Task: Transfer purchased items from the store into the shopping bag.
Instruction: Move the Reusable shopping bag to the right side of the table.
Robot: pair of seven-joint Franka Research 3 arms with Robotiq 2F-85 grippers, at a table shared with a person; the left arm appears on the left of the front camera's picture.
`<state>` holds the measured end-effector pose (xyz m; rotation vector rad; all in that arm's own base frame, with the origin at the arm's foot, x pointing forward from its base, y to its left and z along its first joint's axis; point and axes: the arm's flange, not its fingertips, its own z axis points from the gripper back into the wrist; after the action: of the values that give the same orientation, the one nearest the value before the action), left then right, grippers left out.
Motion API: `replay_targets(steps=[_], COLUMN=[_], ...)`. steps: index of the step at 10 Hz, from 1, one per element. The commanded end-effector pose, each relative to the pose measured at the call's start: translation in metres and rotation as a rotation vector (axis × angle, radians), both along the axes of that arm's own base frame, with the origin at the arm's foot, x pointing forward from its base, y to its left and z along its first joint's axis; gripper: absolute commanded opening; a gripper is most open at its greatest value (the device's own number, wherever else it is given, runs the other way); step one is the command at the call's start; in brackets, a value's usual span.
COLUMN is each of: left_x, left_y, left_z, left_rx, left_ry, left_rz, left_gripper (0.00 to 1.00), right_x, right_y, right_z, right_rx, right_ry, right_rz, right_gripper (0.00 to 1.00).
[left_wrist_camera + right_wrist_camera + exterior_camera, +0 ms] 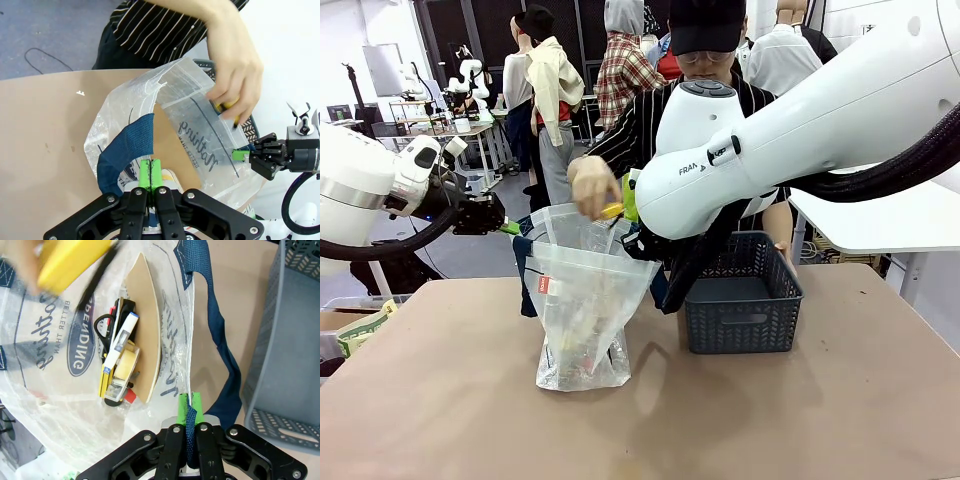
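Glossy crinkled plastic shopping bag (585,310), woven cloth handles (132,142); matt plastic mesh basket (740,322).

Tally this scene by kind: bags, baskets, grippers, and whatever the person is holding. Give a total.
Shopping bag: 1
Mesh basket: 1
Grippers: 2, the left gripper and the right gripper
Yellow item in the person's hand: 1
Total: 5

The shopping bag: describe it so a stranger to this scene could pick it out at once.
Look at the brown table, near its middle, just left of the dark grey mesh basket. Unlike that basket, the shopping bag is see-through plastic with navy strap handles and black lettering.
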<state>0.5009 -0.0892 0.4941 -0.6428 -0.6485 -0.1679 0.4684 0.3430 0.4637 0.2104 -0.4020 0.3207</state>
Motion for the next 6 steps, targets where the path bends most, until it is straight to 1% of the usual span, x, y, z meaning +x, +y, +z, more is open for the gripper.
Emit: replay_targets(steps=[1,6], left_x=[-0.0004,-0.0004], left_y=[0.001,0.001], left_z=[0.0017,0.0017], left_rx=[0.0,0.0], left_ry=[-0.004,-0.004], left_rz=[0.001,0.001], left_gripper=[0.0,0.0], right_x=[0.0,0.0], right_y=[-0.0019,-0.0019], right_z=[0.0006,0.0006], right_rx=[0.012,0.012], right_ry=[0.006,0.006], right_rz=[0.003,0.003], right_gripper=[0.0,0.0])
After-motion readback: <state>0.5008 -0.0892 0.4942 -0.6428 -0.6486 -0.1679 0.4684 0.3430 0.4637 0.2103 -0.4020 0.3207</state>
